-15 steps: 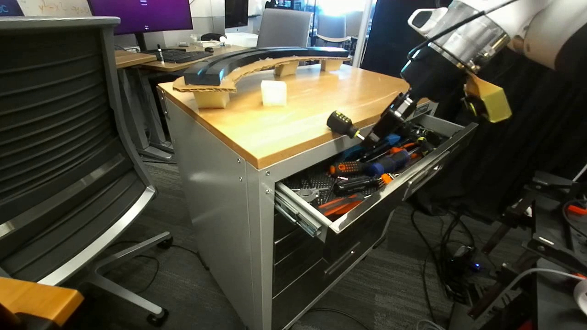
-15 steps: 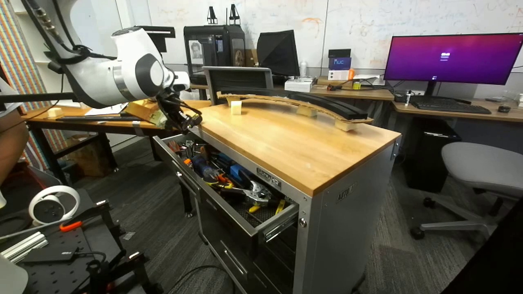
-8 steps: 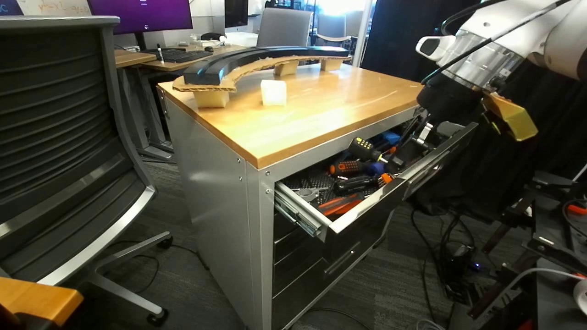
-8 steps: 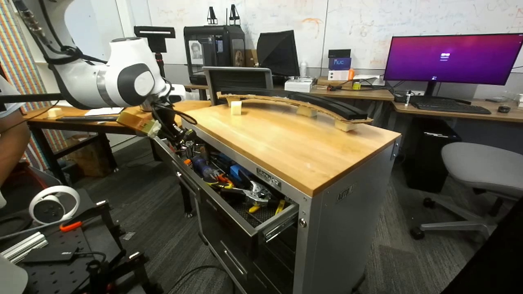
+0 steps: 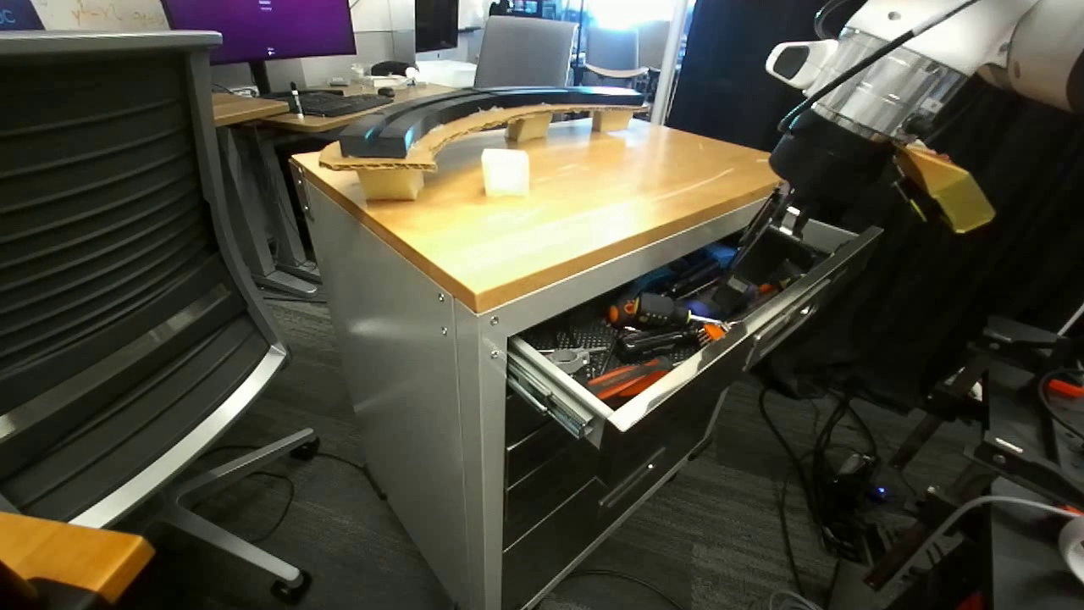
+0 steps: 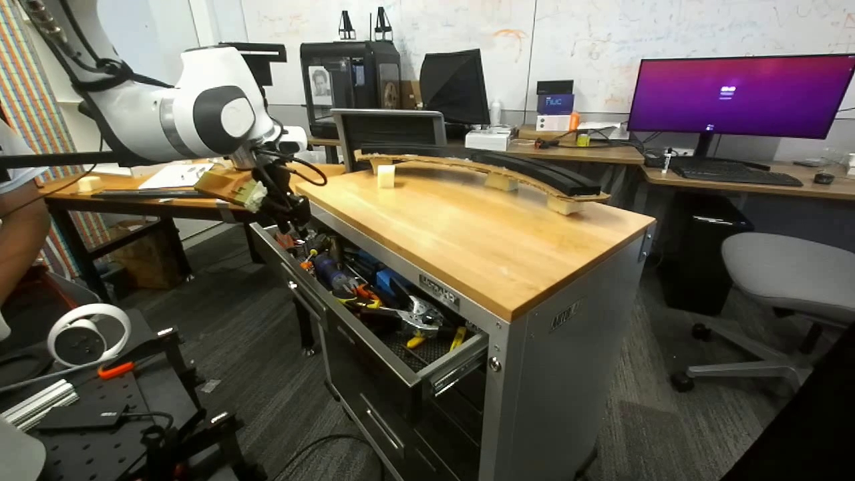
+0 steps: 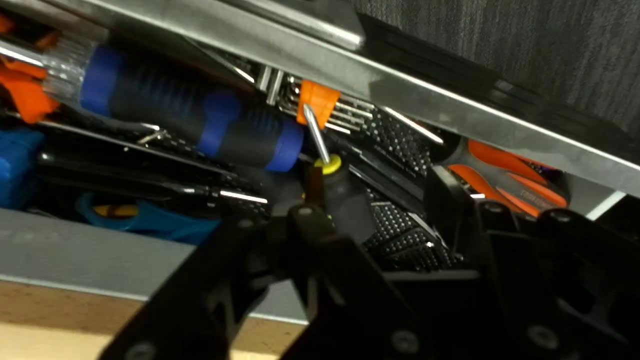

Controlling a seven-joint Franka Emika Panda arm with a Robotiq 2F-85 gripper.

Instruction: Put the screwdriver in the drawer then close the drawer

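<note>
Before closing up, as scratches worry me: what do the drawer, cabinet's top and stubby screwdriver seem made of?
The drawer: apparently grey metal, perhaps painted, by its streaky shine. The cabinet's top: likely varnished wood, given faint grain and glare. The stubby screwdriver: shaft likely metal, bright and shiny; handle, dark and dull, possibly plastic or rubber.

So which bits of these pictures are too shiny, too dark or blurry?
In an exterior view, glare streaks the wooden top and bleaches the pale block; in the wrist view, the gripper looks dark and out of focus, while the screwdriver shows a bright shaft but a dim handle.
</note>
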